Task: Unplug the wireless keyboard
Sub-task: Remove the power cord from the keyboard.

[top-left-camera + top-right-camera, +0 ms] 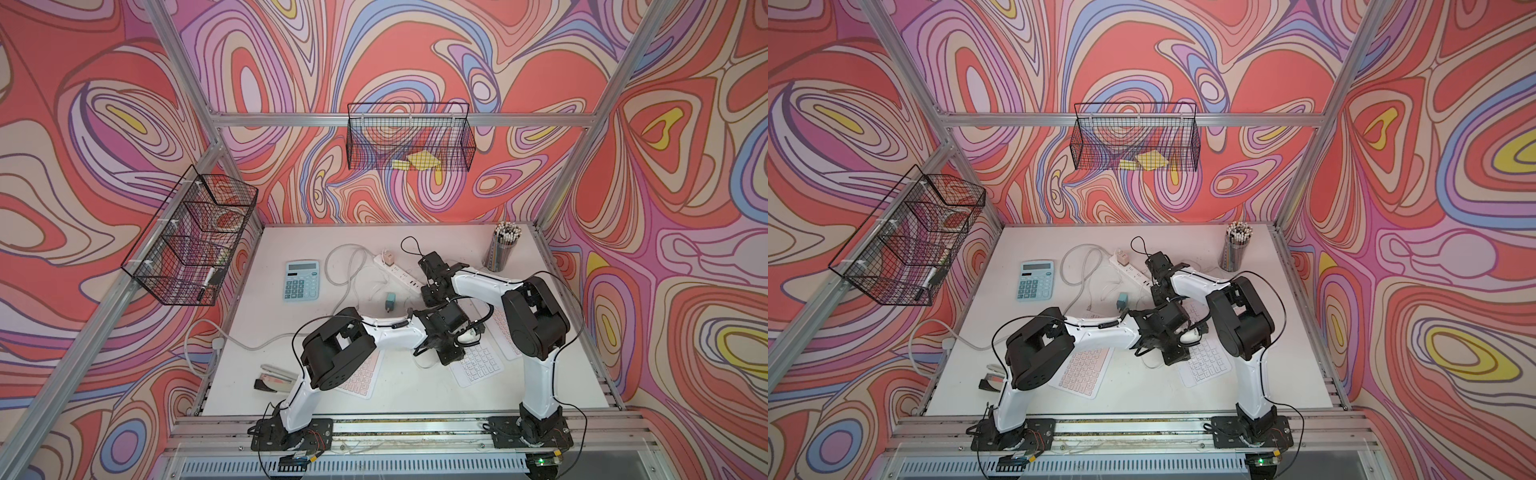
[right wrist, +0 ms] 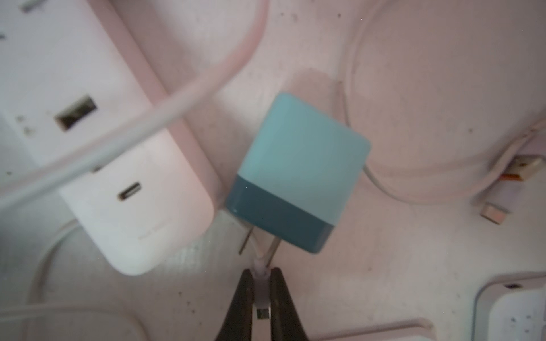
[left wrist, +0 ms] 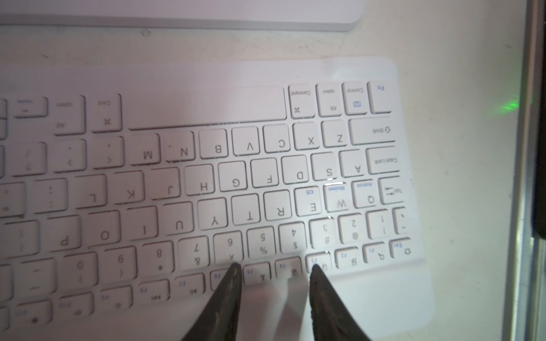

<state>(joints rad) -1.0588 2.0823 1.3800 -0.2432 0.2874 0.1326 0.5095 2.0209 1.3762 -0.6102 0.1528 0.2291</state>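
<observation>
Right gripper [image 2: 261,270] is clamping the white cable plug [image 2: 261,298] lengthwise along its fingers [image 2: 236,295], while left gripper [image 3: 276,267], parted and empty, is sitting over the wireless keyboard [image 1: 478,365], lower centre in a top view.

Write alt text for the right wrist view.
The right end effector is shut on a small white cable plug, close to a teal charger lying on the table with prongs bare. Beside the charger lies the end of a white power strip, crossed by a thick white cable.
</observation>
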